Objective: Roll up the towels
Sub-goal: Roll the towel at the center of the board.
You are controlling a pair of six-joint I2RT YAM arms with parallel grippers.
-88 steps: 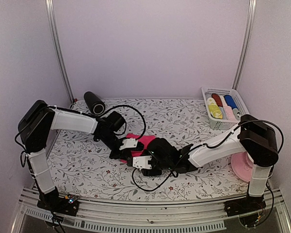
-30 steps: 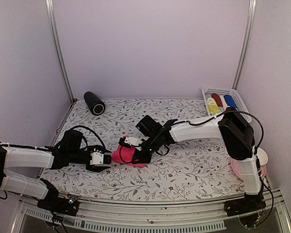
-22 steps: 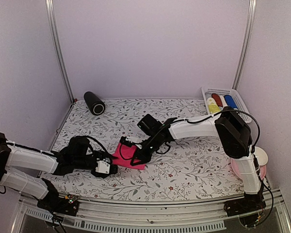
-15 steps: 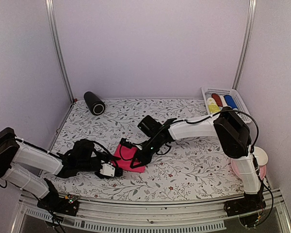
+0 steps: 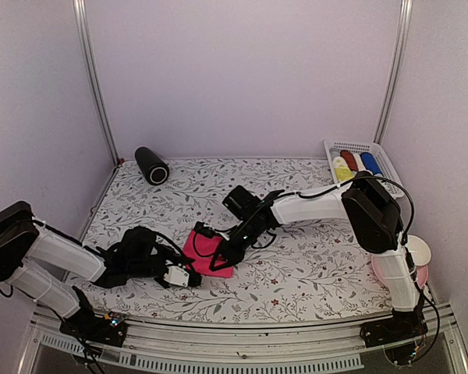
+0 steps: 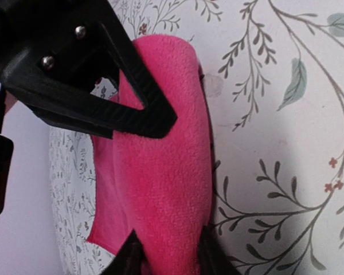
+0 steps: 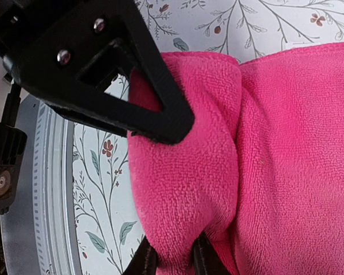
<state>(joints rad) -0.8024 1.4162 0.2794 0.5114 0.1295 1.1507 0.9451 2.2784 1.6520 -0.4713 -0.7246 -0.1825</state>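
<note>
Top view, left claw [image 5: 192,274]: low over the floral-print tabletop [image 5: 312,265], at the near left corner of the flat hot pink cloth towel [image 5: 203,248].
Top view, right claw [image 5: 217,259]: reaching in from the right, its tip down on the towel's near right edge.
Top view, towel position: centre of the table, towards the near edge, between the two claws.
Top view, surroundings: black cylinder [image 5: 150,165] lying at the far left corner, well apart. White slotted plastic basket [image 5: 355,143] at the far right holds rolled towels, yellow [image 5: 341,170], red [image 5: 349,160] and blue [image 5: 369,162]. Pink plate [image 5: 426,274] with white bowl [image 5: 419,251] sits behind the right arm's base.
Left wrist view, left claw [image 6: 171,189]: closed on a thick rolled fold of the towel, which fills the gap between the fingers.
Right wrist view, right claw [image 7: 178,195]: clamped on a bunched fold of the towel, with flat pink cloth spreading to the right.
</note>
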